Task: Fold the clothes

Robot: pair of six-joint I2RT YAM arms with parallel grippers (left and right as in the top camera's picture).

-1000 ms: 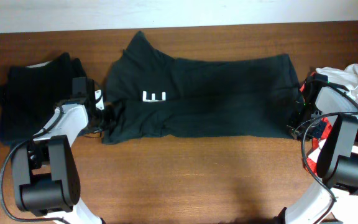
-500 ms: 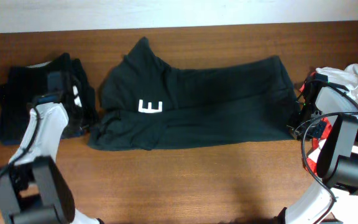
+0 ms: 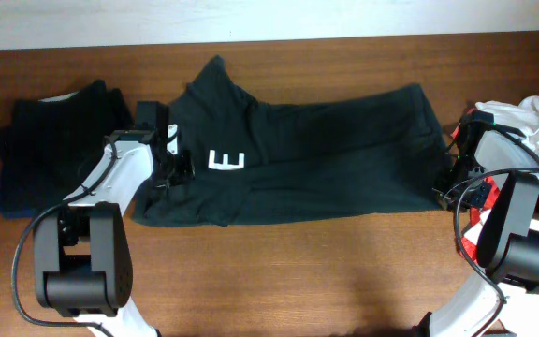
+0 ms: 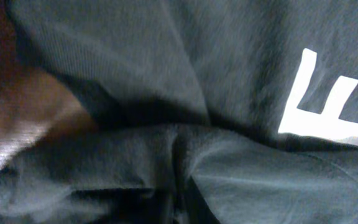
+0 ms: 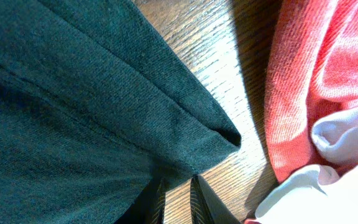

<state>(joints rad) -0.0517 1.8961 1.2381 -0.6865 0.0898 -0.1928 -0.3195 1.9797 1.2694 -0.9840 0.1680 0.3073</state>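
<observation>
A dark green T-shirt (image 3: 326, 150) with a white logo (image 3: 225, 161) lies spread across the table's middle. My left gripper (image 3: 170, 174) sits on its left part, next to the logo. In the left wrist view the shirt (image 4: 166, 74) fills the frame, and a raised fold (image 4: 179, 155) runs down into the dark, mostly hidden jaws (image 4: 180, 208), which look shut on it. My right gripper (image 3: 443, 192) is at the shirt's lower right corner. In the right wrist view its narrow fingers (image 5: 178, 198) are slightly open at the hem near the corner (image 5: 191, 163).
A folded stack of dark clothes (image 3: 50, 140) lies at the far left. A heap of white and red clothes (image 3: 531, 126) lies at the far right, close beside the right gripper; it also shows in the right wrist view (image 5: 316, 81). Bare wood runs along the front (image 3: 298, 271).
The shirt slid left and down a second ago, then stayed put. My left arm swung out over the folded stack and has come back onto the shirt. The right arm has not moved.
</observation>
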